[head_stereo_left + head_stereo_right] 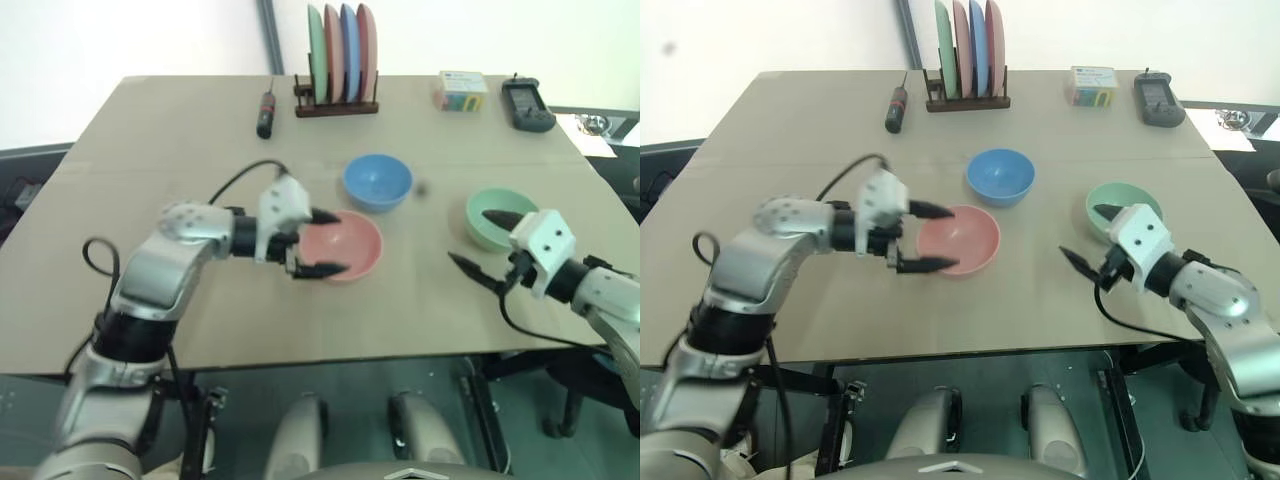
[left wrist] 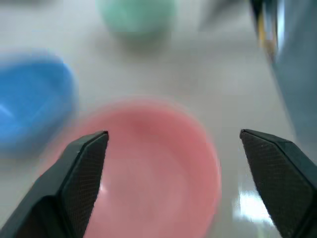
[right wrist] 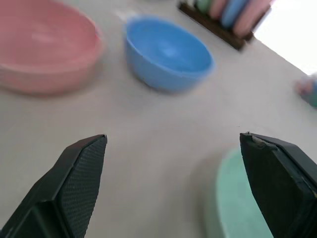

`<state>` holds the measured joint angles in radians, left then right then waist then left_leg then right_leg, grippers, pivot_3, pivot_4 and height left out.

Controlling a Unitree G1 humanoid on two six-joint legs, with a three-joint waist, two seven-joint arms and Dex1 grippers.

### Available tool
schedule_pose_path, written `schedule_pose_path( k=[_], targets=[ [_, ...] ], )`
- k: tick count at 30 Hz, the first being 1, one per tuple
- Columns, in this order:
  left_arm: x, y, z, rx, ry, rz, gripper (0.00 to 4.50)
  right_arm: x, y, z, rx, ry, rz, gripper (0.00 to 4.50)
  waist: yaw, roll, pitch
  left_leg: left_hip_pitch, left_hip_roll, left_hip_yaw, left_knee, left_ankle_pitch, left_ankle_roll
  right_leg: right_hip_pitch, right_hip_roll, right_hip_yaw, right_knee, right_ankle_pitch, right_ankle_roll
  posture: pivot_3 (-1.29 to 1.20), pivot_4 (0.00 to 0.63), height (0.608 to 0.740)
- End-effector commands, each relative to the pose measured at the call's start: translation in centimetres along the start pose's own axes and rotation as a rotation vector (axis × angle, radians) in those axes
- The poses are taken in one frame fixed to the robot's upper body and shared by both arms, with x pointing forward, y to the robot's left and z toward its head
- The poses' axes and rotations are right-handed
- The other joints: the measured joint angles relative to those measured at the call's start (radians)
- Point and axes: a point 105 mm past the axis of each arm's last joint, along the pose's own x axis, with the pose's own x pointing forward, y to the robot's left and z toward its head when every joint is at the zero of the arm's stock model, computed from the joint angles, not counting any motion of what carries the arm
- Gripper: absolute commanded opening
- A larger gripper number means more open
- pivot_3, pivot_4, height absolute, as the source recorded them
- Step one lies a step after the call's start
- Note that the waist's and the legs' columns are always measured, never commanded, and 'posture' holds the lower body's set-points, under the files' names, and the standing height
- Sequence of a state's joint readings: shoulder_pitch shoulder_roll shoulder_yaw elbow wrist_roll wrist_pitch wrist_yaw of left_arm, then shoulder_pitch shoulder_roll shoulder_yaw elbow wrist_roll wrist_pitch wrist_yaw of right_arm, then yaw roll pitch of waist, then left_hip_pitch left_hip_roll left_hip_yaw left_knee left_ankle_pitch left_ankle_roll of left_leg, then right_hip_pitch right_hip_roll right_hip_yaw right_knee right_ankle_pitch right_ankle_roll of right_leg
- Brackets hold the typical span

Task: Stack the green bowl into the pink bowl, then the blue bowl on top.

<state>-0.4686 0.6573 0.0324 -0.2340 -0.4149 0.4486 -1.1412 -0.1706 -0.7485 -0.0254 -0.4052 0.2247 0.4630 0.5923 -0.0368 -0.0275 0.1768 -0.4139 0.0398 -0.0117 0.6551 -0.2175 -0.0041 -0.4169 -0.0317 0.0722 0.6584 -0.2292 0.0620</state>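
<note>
Pink bowl (image 1: 343,246), blue bowl (image 1: 377,182), green bowl (image 1: 497,218) — all empty, unstacked.

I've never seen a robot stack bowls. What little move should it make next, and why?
Probably the right pincer should ease onto the green bowl's rim and close. That bowl goes into the pink bowl first, yet it sits apart on the table; the right pincer is open beside it, one finger over its rim. The left pincer is open at the pink bowl, holding nothing.
</note>
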Motion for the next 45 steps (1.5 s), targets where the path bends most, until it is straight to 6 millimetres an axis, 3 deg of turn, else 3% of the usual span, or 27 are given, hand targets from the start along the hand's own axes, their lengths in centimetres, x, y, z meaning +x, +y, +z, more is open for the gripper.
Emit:
schedule_pose_path(
  k=[1, 3, 6, 9, 13, 15, 18, 22, 23, 28, 30, 36, 41, 44, 45],
  targets=[
    [-2.9, -1.2, 1.4, -0.054, -0.081, -0.063, 4.37, 1.4, -1.2, -1.0, 0.0, 0.063, -0.016, 4.5, -0.003, 0.0, 0.0, 0.0, 0.0, -0.001, -0.001, 0.0, 0.0, 0.0, 0.0, 0.0, 0.0, 0.0, 0.0, 0.0, 0.15, 0.74],
    [-4.1, -2.0, 2.1, -0.091, -0.144, -0.132, 4.44, 2.4, -2.0, -1.9, 0.016, 0.104, -0.045, 4.5, -0.004, 0.0, 0.001, 0.0, 0.001, -0.001, -0.002, 0.0, 0.0, -0.001, 0.001, -0.001, 0.0, 0.0, 0.0, 0.0, 0.15, 0.74],
    [-4.5, -0.7, 2.3, -0.011, -0.167, -0.015, 4.44, 3.4, -3.0, -2.8, 0.046, 0.146, -0.069, 4.5, 0.002, 0.0, 0.001, 0.0, 0.0, -0.001, -0.001, 0.0, 0.0, 0.0, 0.001, -0.001, 0.0, 0.0, 0.0, 0.0, 0.15, 0.74],
    [-4.8, -1.2, 2.6, -0.027, -0.196, -0.013, 4.5, 4.1, -3.8, -3.0, 0.078, 0.169, -0.085, 3.21, 0.004, 0.0, 0.001, -0.001, -0.001, -0.001, -0.001, 0.0, 0.0, 0.0, 0.0, -0.001, -0.001, 0.0, 0.0, 0.0, 0.15, 0.74],
    [-5.1, -2.4, 2.3, -0.077, -0.199, -0.028, 4.5, 4.5, -3.8, -2.7, 0.079, 0.174, -0.069, 1.9, -0.002, 0.0, 0.001, -0.001, 0.0, -0.001, -0.002, 0.0, 0.0, 0.0, 0.0, 0.0, -0.001, 0.002, 0.003, 0.0, 0.15, 0.74],
    [-5.2, -2.6, 2.3, -0.089, -0.204, -0.022, 4.5, 4.6, -3.8, -2.5, 0.077, 0.169, -0.067, 0.92, -0.003, 0.0, 0.001, -0.001, 0.0, -0.001, -0.003, 0.0, 0.0, -0.001, 0.0, -0.001, -0.001, 0.002, 0.003, 0.0, 0.15, 0.74],
    [-5.5, -2.5, 2.1, -0.104, -0.214, 0.002, 4.5, 4.7, -4.0, -2.2, 0.048, 0.169, -0.079, 0.06, -0.003, 0.0, 0.001, 0.0, 0.0, -0.001, -0.002, 0.0, 0.0, -0.001, 0.0, -0.001, -0.001, 0.002, 0.002, 0.0, 0.15, 0.74],
    [-6.3, -2.2, 1.5, -0.106, -0.215, 0.045, 4.5, 4.7, -4.0, -1.2, 0.011, 0.148, -0.064, 0.06, -0.004, 0.0, 0.001, 0.0, 0.0, -0.001, -0.002, 0.0, 0.0, -0.001, 0.0, 0.0, -0.001, 0.0, 0.0, 0.0, 0.15, 0.74],
    [-6.8, -2.2, 1.3, -0.11, -0.216, 0.06, 4.5, 4.7, -3.5, 0.0, -0.003, 0.097, -0.027, 0.06, -0.004, 0.0, 0.001, 0.0, 0.0, -0.001, -0.002, 0.0, 0.0, -0.001, 0.0, 0.0, -0.001, 0.0, 0.0, 0.0, 0.15, 0.74],
    [-10.3, -3.5, -0.7, -0.13, -0.202, 0.111, 4.5, 4.0, 2.6, 8.2, -0.036, -0.226, 0.299, 0.06, -0.016, 0.002, 0.002, -0.001, 0.002, 0.001, -0.004, 0.0, 0.0, -0.004, 0.002, 0.0, -0.001, 0.001, 0.0, 0.0, 0.15, 0.74],
    [-11.7, -4.2, -1.2, -0.143, -0.192, 0.115, 4.5, 3.7, 5.3, 10.3, -0.038, -0.284, 0.433, 0.06, -0.02, 0.002, 0.002, -0.001, 0.002, 0.0, -0.006, 0.0, 0.0, -0.005, 0.002, 0.0, 0.0, 0.001, 0.002, 0.0, 0.15, 0.74],
    [-14.2, -4.7, -1.8, -0.236, -0.212, 0.131, 4.5, 5.2, 9.2, 12.2, -0.036, -0.333, 0.602, 0.06, 0.003, 0.0, 0.001, -0.001, 0.002, -0.001, -0.004, 0.0, 0.0, -0.003, 0.0, -0.002, 0.0, -0.001, -0.002, 0.0, 0.15, 0.74],
    [-14.4, -4.4, -2.0, -0.243, -0.203, 0.159, 4.5, 7.6, 12.0, 12.9, 0.011, -0.334, 0.743, 0.06, -0.006, 0.0, 0.001, -0.001, 0.002, 0.001, -0.003, 0.0, 0.0, -0.004, -0.001, -0.002, 0.0, -0.001, -0.002, 0.0, 0.15, 0.74],
    [-14.2, -4.4, -1.7, -0.23, -0.212, 0.168, 4.5, 7.8, 12.5, 12.5, 0.003, -0.316, 0.802, 1.01, -0.003, 0.0, 0.001, -0.001, 0.002, 0.0, -0.004, 0.0, 0.0, -0.004, -0.001, -0.002, 0.001, -0.001, -0.003, 0.0, 0.15, 0.74],
    [-14.1, -4.3, -1.6, -0.225, -0.214, 0.174, 4.5, 7.4, 12.6, 12.6, 0.013, -0.324, 0.828, 1.52, -0.002, 0.0, 0.001, -0.002, 0.002, 0.0, -0.004, 0.0, 0.0, -0.004, -0.001, -0.003, 0.0, -0.001, -0.003, 0.0, 0.15, 0.74]
  ],
)
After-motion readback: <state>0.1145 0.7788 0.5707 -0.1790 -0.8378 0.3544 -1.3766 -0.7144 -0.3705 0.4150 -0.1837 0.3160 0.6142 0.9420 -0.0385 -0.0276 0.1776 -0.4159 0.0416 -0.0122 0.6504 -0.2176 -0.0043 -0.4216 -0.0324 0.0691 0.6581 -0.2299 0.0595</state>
